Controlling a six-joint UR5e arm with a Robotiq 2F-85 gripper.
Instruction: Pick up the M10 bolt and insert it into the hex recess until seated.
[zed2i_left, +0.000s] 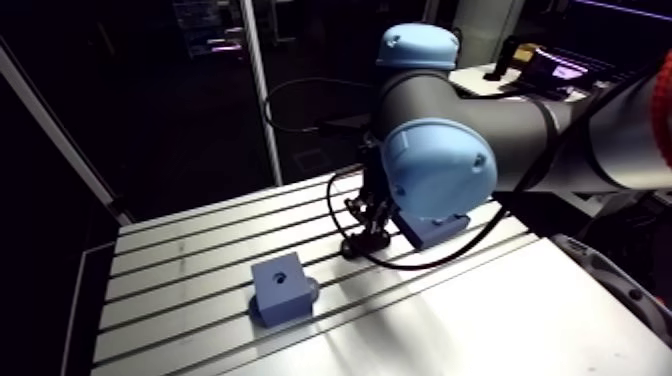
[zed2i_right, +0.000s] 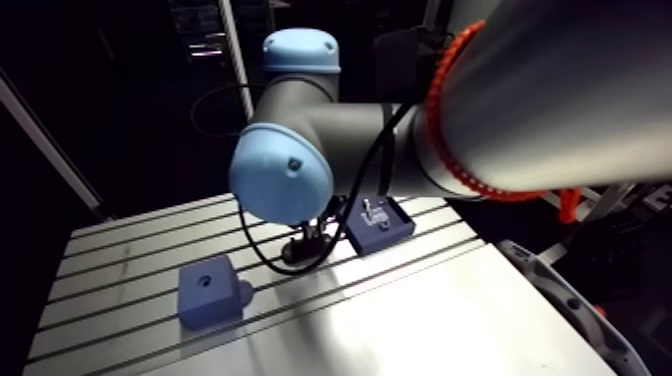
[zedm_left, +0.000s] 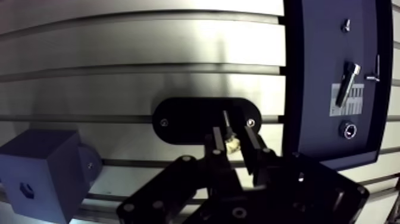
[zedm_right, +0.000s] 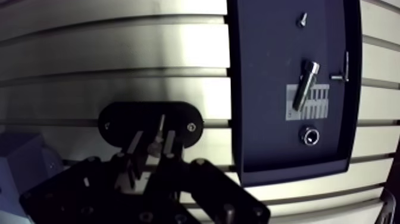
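The bolt (zedm_left: 227, 132) is not yet clamped between the fingers of the end effector (zedm_left: 233, 140). Its pale head is at the fingertips and its thin shank projects ahead of them, down to a black oval plate (zedm_left: 178, 119) on the worktop (zedm_left: 119, 77). The hex recess (zedm_left: 27, 190) is in the blue block (zedm_left: 41, 173), well off to one side.

Hazards:
- The grip area is small, so the bolt may pivot or slip during transfer.
- A tilted shank would jam at the recess rim.
- A larger bolt (zedm_left: 348, 83) lies in the tray (zedm_left: 309, 89). Confirm that the fastener to be gripped is the M10.
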